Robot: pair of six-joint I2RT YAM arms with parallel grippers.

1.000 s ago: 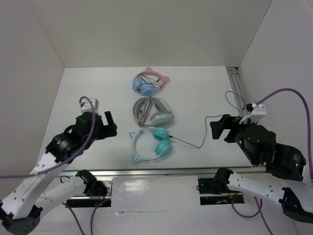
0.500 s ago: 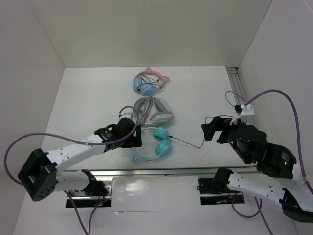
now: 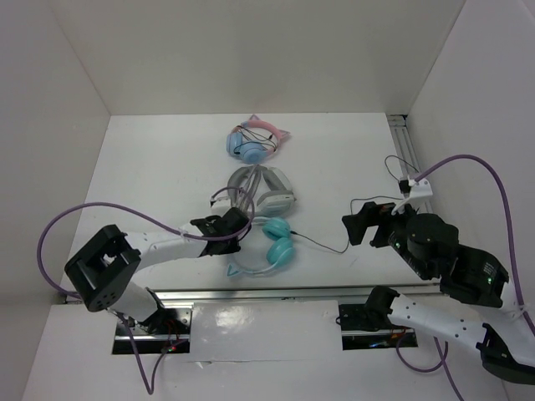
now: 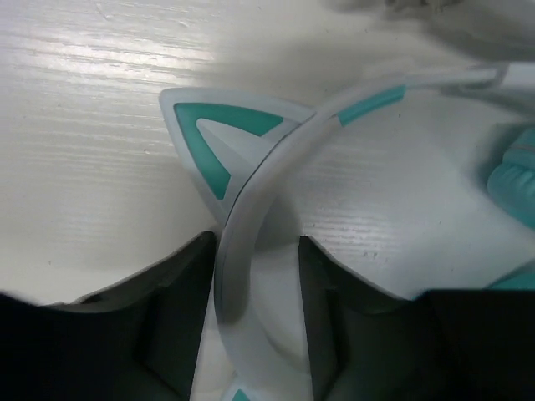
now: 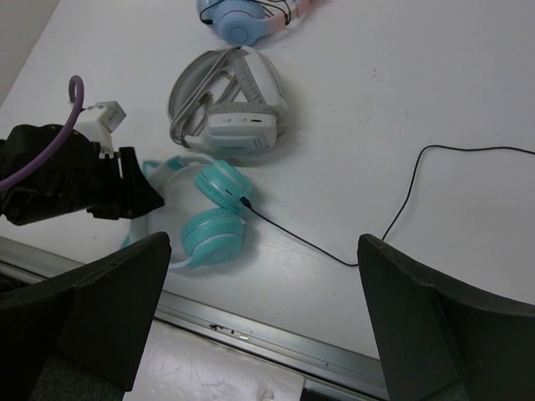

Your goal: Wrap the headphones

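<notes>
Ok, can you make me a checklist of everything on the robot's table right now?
Surface: white table, flat.
Job's things: teal headphones lying flat, not yet wrapped.
Clutter: grey-white headphones and blue-and-pink headphones further back.
Grippers: left hand open, one finger on each side of the white headband; right hand open, holding nothing.
Cables: thin black cable runs loose from a teal ear cup towards the right hand; purple arm cables loop in the air.
Surroundings: white walls; metal rail along the near edge.
</notes>
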